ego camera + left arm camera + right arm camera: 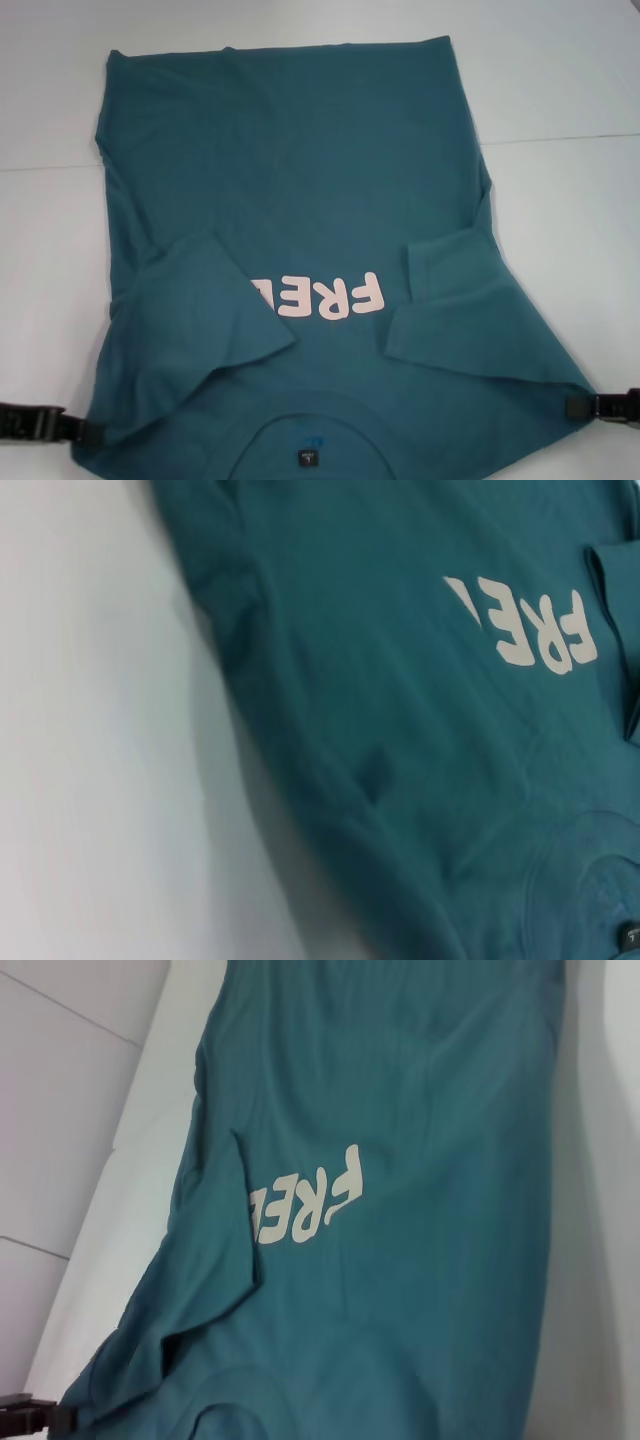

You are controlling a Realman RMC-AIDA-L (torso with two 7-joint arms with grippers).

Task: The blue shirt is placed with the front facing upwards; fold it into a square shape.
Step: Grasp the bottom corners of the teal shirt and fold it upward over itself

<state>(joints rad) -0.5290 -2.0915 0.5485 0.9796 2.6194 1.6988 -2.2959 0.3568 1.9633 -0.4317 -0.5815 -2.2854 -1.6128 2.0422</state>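
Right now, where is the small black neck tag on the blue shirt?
In the head view the neck tag sits at the near edge of the blue shirt, inside the collar curve, just below the pink lettering and roughly midway between the two pincers.

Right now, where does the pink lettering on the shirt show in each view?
Head view: the pink lettering reads upside down, low centre, partly under the folded left sleeve.
Left wrist view: lettering at upper right.
Right wrist view: lettering near centre.
Shared landmark: the neck tag, also at the left wrist picture's corner; the right wrist view lacks it.
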